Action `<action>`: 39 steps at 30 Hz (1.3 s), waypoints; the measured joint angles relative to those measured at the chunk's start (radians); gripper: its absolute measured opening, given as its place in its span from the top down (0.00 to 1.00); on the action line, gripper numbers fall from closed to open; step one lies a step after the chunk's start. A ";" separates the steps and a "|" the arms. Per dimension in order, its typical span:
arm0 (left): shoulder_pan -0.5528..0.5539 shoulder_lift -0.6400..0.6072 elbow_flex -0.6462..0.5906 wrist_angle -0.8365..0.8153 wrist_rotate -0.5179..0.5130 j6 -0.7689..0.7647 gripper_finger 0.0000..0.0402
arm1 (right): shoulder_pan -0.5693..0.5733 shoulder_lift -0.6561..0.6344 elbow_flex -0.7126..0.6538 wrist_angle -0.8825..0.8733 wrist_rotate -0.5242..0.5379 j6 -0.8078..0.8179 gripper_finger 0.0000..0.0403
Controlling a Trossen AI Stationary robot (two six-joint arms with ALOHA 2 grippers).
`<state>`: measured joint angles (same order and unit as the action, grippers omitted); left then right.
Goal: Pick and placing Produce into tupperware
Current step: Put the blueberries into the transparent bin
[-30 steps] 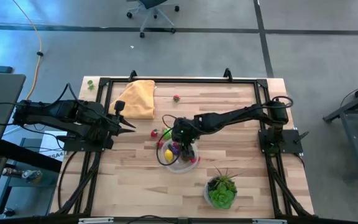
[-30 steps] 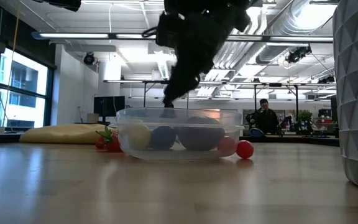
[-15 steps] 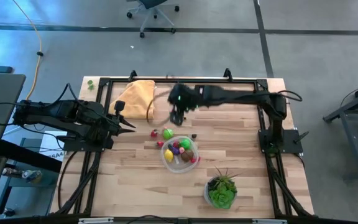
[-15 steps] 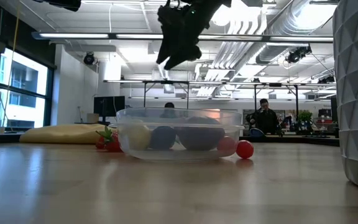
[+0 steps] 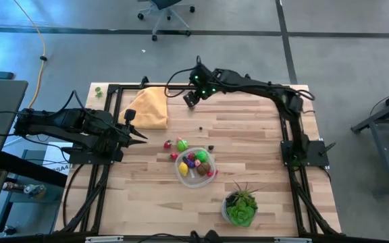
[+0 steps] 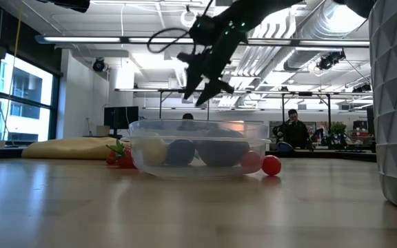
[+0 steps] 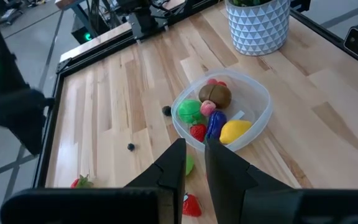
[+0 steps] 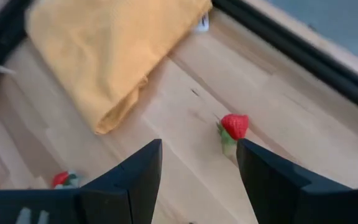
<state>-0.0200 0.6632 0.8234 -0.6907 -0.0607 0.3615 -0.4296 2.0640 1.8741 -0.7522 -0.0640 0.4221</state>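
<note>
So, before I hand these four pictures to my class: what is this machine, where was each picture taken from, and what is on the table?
It is a robot with two dark arms at a wooden table, each ending in two-finger jaws. One picture looks straight down, one looks level across the table top, and two come from cameras on the wrists.

The left gripper waits at the table's left edge, jaws slightly open and empty. The right gripper hovers near the far edge, jaws open and empty, above a toy strawberry beside a yellow cloth.

Mid-table sits a clear round tupperware already holding several toy produce pieces; a few more lie loose around it. A potted plant stands nearer the front.
</note>
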 joint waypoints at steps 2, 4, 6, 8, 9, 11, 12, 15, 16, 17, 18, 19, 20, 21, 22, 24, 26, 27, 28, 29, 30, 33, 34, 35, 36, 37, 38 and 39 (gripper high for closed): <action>0.000 0.000 0.000 0.000 0.000 0.000 0.87 | -0.005 0.055 0.054 -0.041 -0.001 -0.001 0.51; 0.000 0.000 0.000 0.000 0.000 0.000 0.87 | -0.005 0.116 0.128 -0.092 -0.002 -0.003 0.51; 0.000 0.000 0.000 0.000 0.000 0.000 0.87 | -0.009 0.182 0.224 -0.164 -0.004 -0.011 0.51; 0.000 0.000 0.000 0.000 0.000 0.000 0.87 | -0.013 0.253 0.331 -0.250 -0.006 -0.013 0.51; 0.000 0.000 0.000 0.000 0.000 0.000 0.87 | -0.016 0.289 0.385 -0.295 -0.006 -0.013 0.51; 0.000 0.000 0.000 0.000 0.000 0.000 0.87 | -0.022 0.356 0.481 -0.364 -0.005 -0.011 0.51; 0.000 0.000 0.000 0.000 0.000 0.000 0.87 | -0.023 0.368 0.480 -0.359 -0.005 -0.004 0.51; 0.000 0.000 0.000 0.000 0.000 0.000 0.87 | -0.041 0.356 0.394 -0.307 -0.033 0.063 0.51; 0.000 0.000 0.000 0.000 0.000 0.000 0.87 | -0.047 0.356 0.380 -0.301 -0.043 0.091 0.51; 0.000 0.000 0.000 0.000 0.000 0.000 0.87 | -0.052 0.355 0.368 -0.302 -0.053 0.106 0.51; 0.000 0.000 0.000 0.000 0.000 0.000 0.87 | -0.057 0.355 0.360 -0.303 -0.058 0.118 0.51; 0.000 0.000 0.000 0.000 0.000 0.000 0.87 | -0.060 0.355 0.354 -0.296 -0.059 0.120 0.51; 0.000 0.000 0.000 0.000 0.000 0.000 0.87 | -0.063 0.355 0.352 -0.286 -0.053 0.120 0.51; 0.000 0.000 0.000 0.000 0.000 0.000 0.87 | -0.064 0.355 0.352 -0.275 -0.038 0.120 0.51; 0.000 0.000 0.000 0.000 0.000 0.000 0.87 | -0.064 0.353 0.352 -0.265 -0.025 0.121 0.51; 0.000 0.000 0.000 0.000 0.000 0.000 0.87 | -0.062 0.351 0.352 -0.246 -0.020 0.124 0.51; 0.000 0.000 0.000 0.000 0.000 0.000 0.87 | -0.061 0.353 0.352 -0.241 -0.025 0.139 0.51; 0.000 0.000 0.000 0.000 0.000 0.000 0.87 | -0.060 0.358 0.352 -0.233 -0.030 0.143 0.51; 0.000 0.000 0.000 0.000 0.000 0.000 0.87 | -0.059 0.362 0.352 -0.230 -0.041 0.146 0.51; 0.000 0.000 0.000 0.000 0.000 0.000 0.87 | -0.059 0.370 0.352 -0.233 -0.045 0.146 0.51; 0.000 0.000 0.000 0.000 0.000 0.000 0.87 | -0.056 0.378 0.352 -0.223 -0.045 0.146 0.51; 0.000 0.000 0.000 0.000 0.000 0.000 0.87 | -0.054 0.397 0.352 -0.219 -0.051 0.147 0.51; 0.000 0.000 0.000 0.000 0.000 0.000 0.87 | -0.054 0.402 0.352 -0.218 -0.053 0.150 0.51; 0.000 0.000 0.000 0.000 0.000 0.000 0.87 | -0.054 0.407 0.352 -0.216 -0.053 0.150 0.51; 0.000 0.000 0.000 0.000 0.000 0.000 0.87 | -0.054 0.410 0.352 -0.214 -0.053 0.150 0.51; 0.000 0.000 0.000 0.000 0.000 0.000 0.87 | -0.054 0.411 0.352 -0.216 -0.050 0.150 0.51; 0.000 0.000 0.000 0.000 0.000 0.000 0.87 | -0.054 0.411 0.352 -0.215 -0.044 0.152 0.51; 0.000 0.000 0.000 0.000 0.000 0.000 0.87 | -0.054 0.411 0.352 -0.212 -0.039 0.154 0.51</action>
<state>-0.0200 0.6635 0.8234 -0.6906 -0.0608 0.3615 -0.4839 2.4750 2.2261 -0.9644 -0.1034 0.5764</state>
